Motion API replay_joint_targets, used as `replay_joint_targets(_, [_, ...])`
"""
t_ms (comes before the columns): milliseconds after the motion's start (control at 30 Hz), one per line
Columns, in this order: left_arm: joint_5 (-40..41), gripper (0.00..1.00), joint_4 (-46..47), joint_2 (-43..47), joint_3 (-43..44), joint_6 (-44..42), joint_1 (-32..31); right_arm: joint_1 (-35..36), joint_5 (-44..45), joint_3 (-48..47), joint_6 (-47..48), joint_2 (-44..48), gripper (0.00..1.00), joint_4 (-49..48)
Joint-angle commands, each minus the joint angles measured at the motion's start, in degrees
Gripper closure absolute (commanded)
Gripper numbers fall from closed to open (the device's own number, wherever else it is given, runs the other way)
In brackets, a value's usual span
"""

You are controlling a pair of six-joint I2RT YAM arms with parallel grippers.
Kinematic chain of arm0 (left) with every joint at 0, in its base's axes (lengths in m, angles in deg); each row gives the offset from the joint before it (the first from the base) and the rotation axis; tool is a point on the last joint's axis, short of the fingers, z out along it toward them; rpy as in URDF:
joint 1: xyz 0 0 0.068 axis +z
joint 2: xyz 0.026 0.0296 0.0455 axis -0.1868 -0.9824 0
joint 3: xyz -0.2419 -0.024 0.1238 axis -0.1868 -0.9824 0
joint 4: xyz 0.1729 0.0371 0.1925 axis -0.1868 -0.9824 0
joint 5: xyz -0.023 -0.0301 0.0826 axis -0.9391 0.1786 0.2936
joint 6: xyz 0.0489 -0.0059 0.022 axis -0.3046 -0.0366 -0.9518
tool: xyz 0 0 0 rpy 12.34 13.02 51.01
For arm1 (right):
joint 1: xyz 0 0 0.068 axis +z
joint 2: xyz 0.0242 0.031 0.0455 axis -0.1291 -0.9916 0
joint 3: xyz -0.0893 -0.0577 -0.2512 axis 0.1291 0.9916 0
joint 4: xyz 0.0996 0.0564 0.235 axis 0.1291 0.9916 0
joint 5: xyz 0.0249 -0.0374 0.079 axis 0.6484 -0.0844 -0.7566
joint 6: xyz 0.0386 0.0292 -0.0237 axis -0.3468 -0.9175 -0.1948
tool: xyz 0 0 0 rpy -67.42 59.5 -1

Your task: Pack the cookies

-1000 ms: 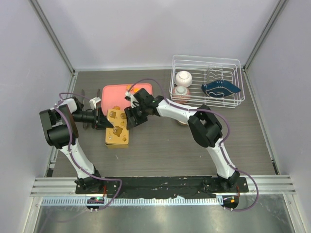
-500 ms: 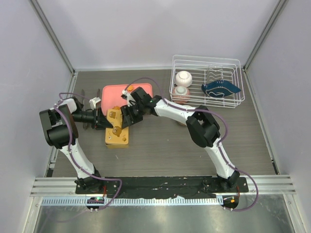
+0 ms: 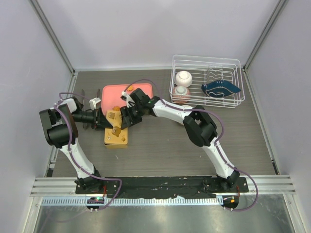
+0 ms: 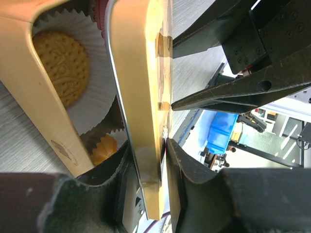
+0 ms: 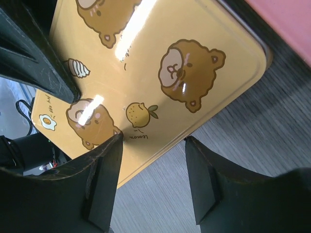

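**Top external view.** Yellow cookie tin (image 3: 116, 138) on the counter (image 3: 160, 150), left of centre, just in front of a pink tray (image 3: 121, 92). The tin lid (image 3: 115, 120) is tilted up over it, between the two arms. The left gripper (image 3: 100, 119) is at the lid's left edge and the right gripper (image 3: 125, 116) at its right side. A white wire dish rack (image 3: 233, 63) stands well apart at the far right. An orange cookie can be made out on the pink tray from here.

**Left wrist view.** The lid is seen edge-on, and the left gripper pinches its rim, one finger on each face. Beside it the tin is open. Inside are a round golden-brown cookie (image 4: 60, 68) lying flat in a white paper cup (image 4: 92, 97) and a flower-shaped orange cookie (image 4: 104, 148) lower down, partly hidden.

**Right wrist view.** The lid's glossy printed face, with bears and a lemon, fills the frame. The right gripper's fingers are spread wide over it and hold nothing.

**Handling, as judged.**
- Cookies: light, thin, stiff and brittle. Take them by opposite edges with little force, or move them by their cups.
- Lid: thin sheet metal, rigid, light and slick. An edge pinch could let it swing or slip, so a second contact on the opposite rim would steady it.
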Motion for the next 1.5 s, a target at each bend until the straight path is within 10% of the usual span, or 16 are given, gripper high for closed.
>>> replay_joint_targets(0, [1.03, 0.66, 0.19, 0.27, 1.46, -1.33, 0.24, 0.53, -1.59, -2.82, -0.52, -0.47, 0.41, -2.81])
replay_joint_targets(1467, [11.31, 0.41, 1.42, 8.36, 1.81, 0.17, 0.24, 0.62, -2.91, -4.13, -2.01, -0.29, 0.42, -3.25])
